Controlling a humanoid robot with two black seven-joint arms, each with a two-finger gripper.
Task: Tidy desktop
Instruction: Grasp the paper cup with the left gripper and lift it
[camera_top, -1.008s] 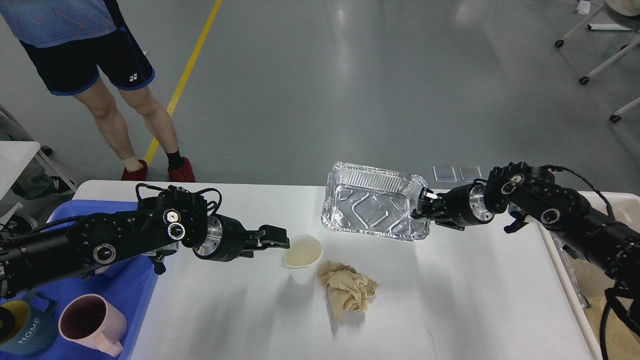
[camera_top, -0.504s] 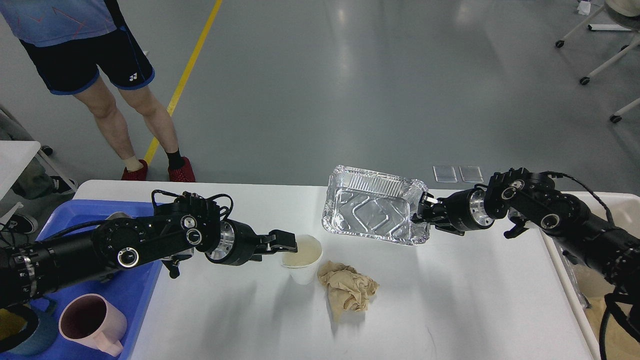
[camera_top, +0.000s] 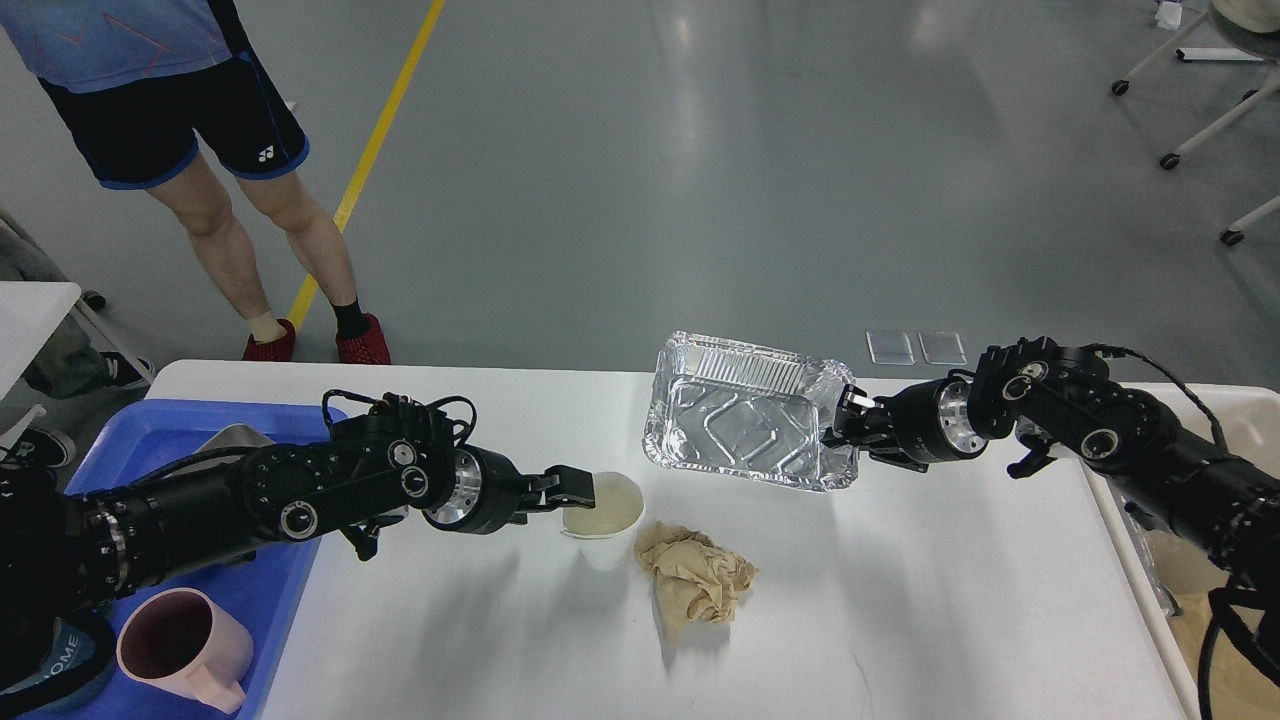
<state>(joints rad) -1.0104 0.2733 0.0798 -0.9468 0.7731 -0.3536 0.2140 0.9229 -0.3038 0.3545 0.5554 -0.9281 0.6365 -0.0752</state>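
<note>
The white desktop (camera_top: 950, 600) carries a white paper cup (camera_top: 603, 520) and a crumpled brown paper ball (camera_top: 697, 582) near its middle. My left gripper (camera_top: 577, 488) reaches in from the left and its tip is at the cup's left rim; its fingers cannot be told apart. My right gripper (camera_top: 848, 418) is shut on the right rim of a shiny foil tray (camera_top: 745, 425). It holds the tray tilted above the desktop, with the open side facing me.
A blue plastic tray (camera_top: 150, 440) at the left holds a pink mug (camera_top: 180, 650), a teal "HOME" item (camera_top: 60, 662) and a grey object (camera_top: 235, 440). A beige bin (camera_top: 1235, 420) stands off the right edge. A person (camera_top: 200, 130) stands beyond the far left corner.
My left arm has moved down, keeping its gripper at the cup's left rim. The right arm with the foil tray has barely shifted.
</note>
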